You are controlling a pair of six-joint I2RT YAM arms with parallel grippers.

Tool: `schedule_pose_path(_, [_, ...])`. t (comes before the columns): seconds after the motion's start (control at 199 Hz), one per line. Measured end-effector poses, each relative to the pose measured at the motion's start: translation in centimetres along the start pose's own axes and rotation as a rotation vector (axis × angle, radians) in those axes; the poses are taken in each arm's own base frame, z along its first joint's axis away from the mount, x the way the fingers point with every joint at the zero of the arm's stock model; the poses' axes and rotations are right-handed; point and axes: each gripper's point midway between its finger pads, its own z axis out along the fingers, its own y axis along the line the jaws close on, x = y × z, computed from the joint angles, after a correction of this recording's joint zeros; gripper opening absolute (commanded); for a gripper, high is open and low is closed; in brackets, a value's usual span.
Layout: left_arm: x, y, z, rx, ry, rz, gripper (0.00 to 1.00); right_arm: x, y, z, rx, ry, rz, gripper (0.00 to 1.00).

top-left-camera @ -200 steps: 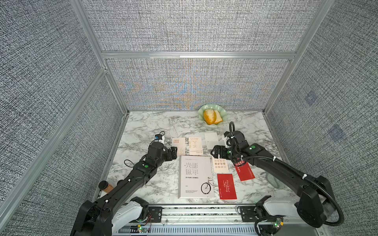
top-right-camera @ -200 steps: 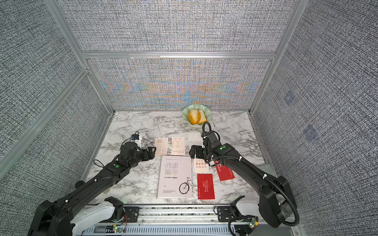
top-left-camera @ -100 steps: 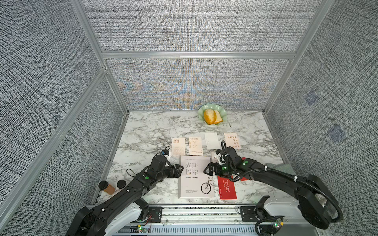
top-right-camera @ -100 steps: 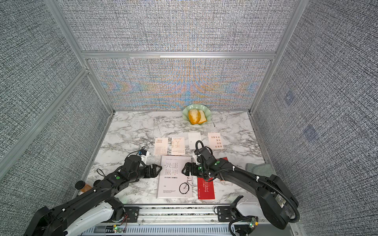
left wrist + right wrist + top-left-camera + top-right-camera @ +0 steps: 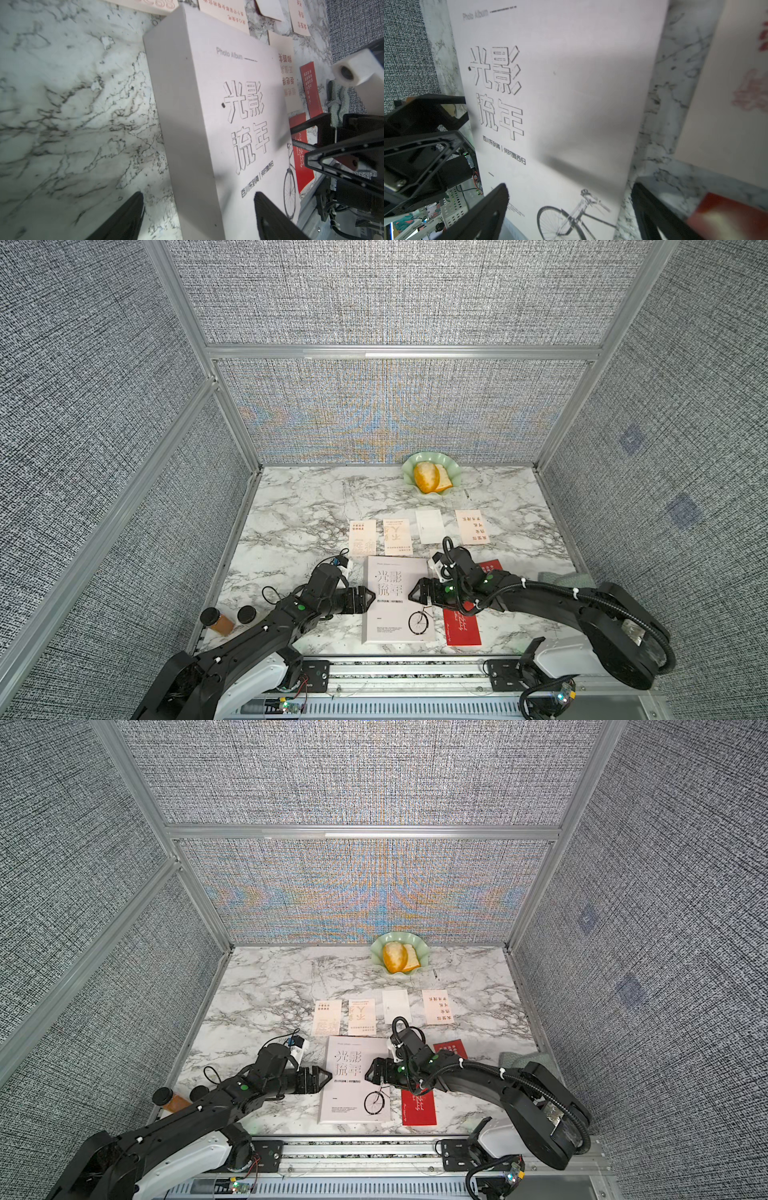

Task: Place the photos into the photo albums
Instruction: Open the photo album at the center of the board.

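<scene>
Marble table with album, photos, dish

Left arm and right arm reach low, inward; left jaws and right jaws gape

I'm seeing a pale green dish sitting at the back of the marble table, holding 2 yellowish bread pieces; 2 black-capped jars are resting at its front-left edge.

The photo album lies flat on the worktop, low in the centre of the frame. Just above it four photos lie in a row; three further photos lie at its right. The left pincer is at its left edge, the right pincer over its right edge. The dish stands higher, by the back wall.
</scene>
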Motion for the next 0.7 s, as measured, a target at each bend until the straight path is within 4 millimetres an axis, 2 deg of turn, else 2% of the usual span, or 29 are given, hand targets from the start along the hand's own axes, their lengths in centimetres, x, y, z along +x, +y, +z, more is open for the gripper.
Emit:
schedule_pose_path(0.151, [0.3, 0.0, 0.4, 0.01, 0.013, -0.008, 0.77, 0.1, 0.8, 0.1, -0.031, 0.005, -0.001, 0.94])
schedule_pose_path(0.363, [0.5, -0.4, 0.7, 0.035, 0.021, -0.016, 0.76, -0.2, 1.8, -0.3, -0.063, -0.002, -0.005, 0.94])
schedule_pose_path(0.574, [0.4, -0.5, 1.0, 0.038, 0.027, -0.034, 0.76, -1.6, 4.5, -1.5, -0.127, -0.037, -0.039, 0.93])
schedule_pose_path(0.705, [0.0, -0.7, 0.9, 0.04, 0.017, -0.036, 0.76, -1.8, 5.2, -2.3, -0.134, -0.042, -0.048, 0.93])
